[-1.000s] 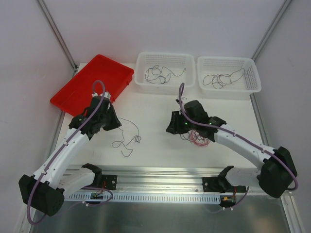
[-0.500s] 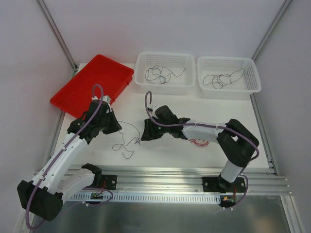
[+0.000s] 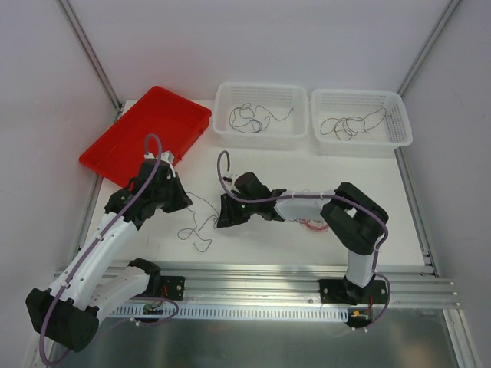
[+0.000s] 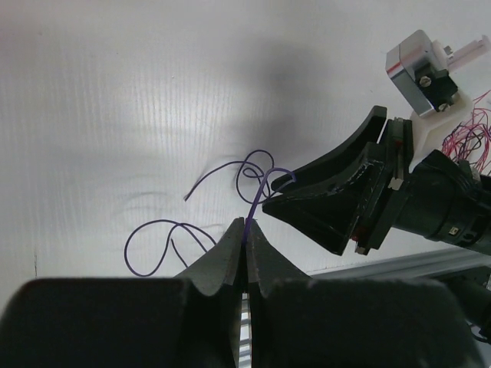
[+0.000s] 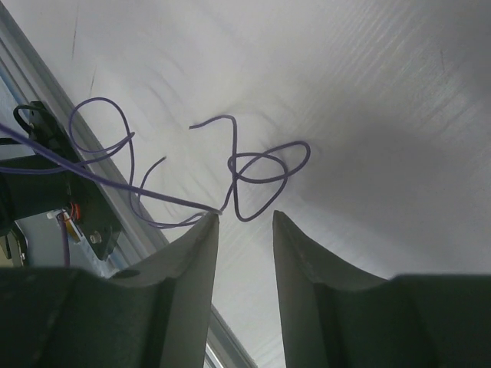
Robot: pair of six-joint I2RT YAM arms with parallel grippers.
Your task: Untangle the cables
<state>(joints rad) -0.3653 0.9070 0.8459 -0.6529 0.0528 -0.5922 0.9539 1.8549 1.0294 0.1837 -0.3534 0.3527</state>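
Observation:
A thin dark purple cable (image 3: pixel 201 228) lies in loops on the white table between the arms; it also shows in the left wrist view (image 4: pixel 230 167) and the right wrist view (image 5: pixel 265 162). My left gripper (image 3: pixel 184 202) (image 4: pixel 247 224) is shut on this cable partway along it. My right gripper (image 3: pixel 221 221) (image 5: pixel 244 216) is open, its fingertips (image 5: pixel 205 224) just short of the cable's knotted loops. A bundle of red-pink cables (image 3: pixel 313 223) lies on the table under the right arm, and its edge shows in the left wrist view (image 4: pixel 474 123).
A red tray (image 3: pixel 130 138) lies at the back left. Two white baskets (image 3: pixel 230 100) (image 3: pixel 399 107) stand at the back, each holding dark cables. An aluminium rail (image 3: pixel 261 276) runs along the near table edge.
My right arm has swung left, from over the red-pink bundle to the purple cable near my left gripper. The left gripper has hardly moved.

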